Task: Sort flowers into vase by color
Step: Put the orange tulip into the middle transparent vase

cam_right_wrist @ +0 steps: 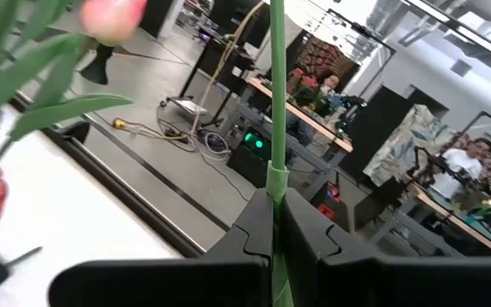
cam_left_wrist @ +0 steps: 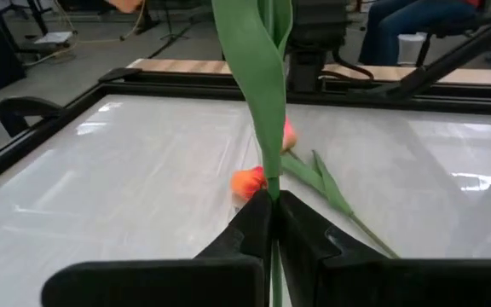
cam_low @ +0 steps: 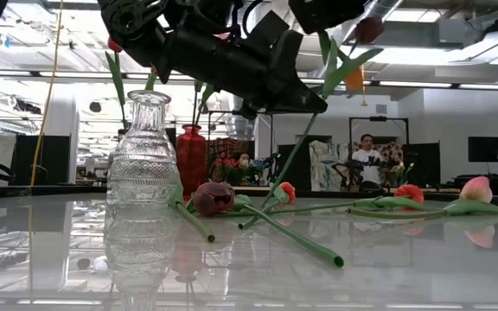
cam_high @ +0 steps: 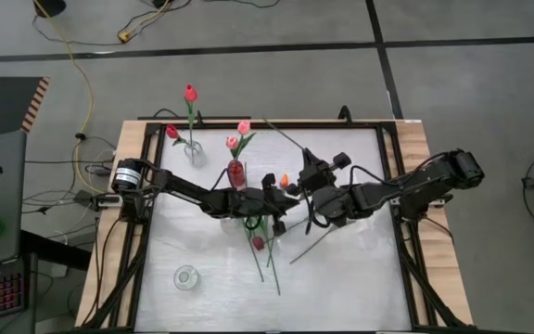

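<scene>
Both grippers meet above the table's middle, each shut on a thin green tulip stem. My left gripper (cam_high: 279, 192) comes from the left and my right gripper (cam_high: 301, 188) from the right. An orange tulip head (cam_high: 285, 179) shows between them, raised off the table (cam_low: 354, 78), with a dark maroon head (cam_low: 368, 29) above it. I cannot tell which head belongs to which stem. More tulips (cam_low: 288, 191) lie flat on the table, among them a maroon one (cam_high: 258, 243). A red vase (cam_high: 236, 173) holds pink tulips (cam_high: 244, 127). A clear vase (cam_high: 193, 153) holds red ones (cam_high: 190, 93). My left gripper pinches a green stem (cam_left_wrist: 270, 183) between its two fingers, just below a long leaf (cam_left_wrist: 250, 60). The stem rises past the fingertips (cam_left_wrist: 254, 213) and out of view. My right gripper pinches a bare green stem (cam_right_wrist: 276, 175) between its two fingers (cam_right_wrist: 258, 217). That stem also rises beyond them.
An empty clear vase (cam_high: 185, 276) stands near the table's near left corner, large in the low view (cam_low: 143, 164). Loose stems (cam_high: 313, 245) lie near the middle. An orange tulip (cam_left_wrist: 247, 182) lies beyond my left fingers. A raised black frame (cam_high: 389, 176) borders the table. People sit far behind (cam_low: 367, 155).
</scene>
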Robot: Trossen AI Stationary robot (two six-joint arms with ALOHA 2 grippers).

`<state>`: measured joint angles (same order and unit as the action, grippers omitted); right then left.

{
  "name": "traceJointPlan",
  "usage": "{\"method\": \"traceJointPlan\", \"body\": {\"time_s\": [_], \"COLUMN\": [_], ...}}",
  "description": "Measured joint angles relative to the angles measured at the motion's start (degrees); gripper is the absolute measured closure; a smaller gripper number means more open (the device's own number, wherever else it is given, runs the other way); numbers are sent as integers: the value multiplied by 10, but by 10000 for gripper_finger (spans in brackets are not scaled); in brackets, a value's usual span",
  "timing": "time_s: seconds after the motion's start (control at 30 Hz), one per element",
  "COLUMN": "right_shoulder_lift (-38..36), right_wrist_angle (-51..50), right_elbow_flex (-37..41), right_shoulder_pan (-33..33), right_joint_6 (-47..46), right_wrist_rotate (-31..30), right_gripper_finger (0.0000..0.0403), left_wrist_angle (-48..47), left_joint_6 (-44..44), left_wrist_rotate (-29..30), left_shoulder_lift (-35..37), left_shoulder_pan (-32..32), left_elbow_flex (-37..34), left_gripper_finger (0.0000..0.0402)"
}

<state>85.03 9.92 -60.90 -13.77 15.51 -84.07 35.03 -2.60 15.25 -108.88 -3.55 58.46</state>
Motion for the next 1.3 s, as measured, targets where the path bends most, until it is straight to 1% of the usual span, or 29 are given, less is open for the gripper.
{"method": "traceJointPlan", "body": {"time_s": [0.2, 0.33, 0.47, 0.7, 0.77, 0.9, 1.03, 1.13, 1.17, 1.23, 1.3], "right_shoulder_lift": [0, 0, 0, 0, 0, 0, -2, -19, -29, -54, -84], "right_wrist_angle": [1, 36, 74, 75, 75, 74, 71, 47, 28, -28, -123], "right_elbow_flex": [0, 0, 0, 0, 0, 0, 0, 0, 0, 0, 0], "right_shoulder_pan": [21, 24, 20, 15, 14, 10, 6, 1, -2, -6, -12], "right_joint_6": [6, 66, 152, 267, 299, 350, 393, 396, 383, 333, 261], "right_wrist_rotate": [0, 1, 1, 2, 2, 1, 1, 1, 1, 2, 2], "right_gripper_finger": [367, 367, 367, 367, 367, 367, 367, 367, 367, 367, 367], "left_wrist_angle": [-13, -14, -14, -16, -19, -60, -121, -161, -174, -194, -216], "left_joint_6": [-1, -6, -6, -7, -13, -15, -15, -9, -5, -1, -1], "left_wrist_rotate": [0, 0, 0, 0, -12, -29, -29, -29, -29, -29, -29], "left_shoulder_lift": [0, 0, 0, 4, 11, 41, 79, 109, 117, 132, 148], "left_shoulder_pan": [-3, -3, -3, -4, -4, -4, -4, -4, -4, -4, -4], "left_elbow_flex": [0, 0, 0, 0, 0, 0, -1, -1, -1, -1, -1], "left_gripper_finger": [400, 394, 367, 295, 280, 264, 260, 260, 260, 260, 260]}}
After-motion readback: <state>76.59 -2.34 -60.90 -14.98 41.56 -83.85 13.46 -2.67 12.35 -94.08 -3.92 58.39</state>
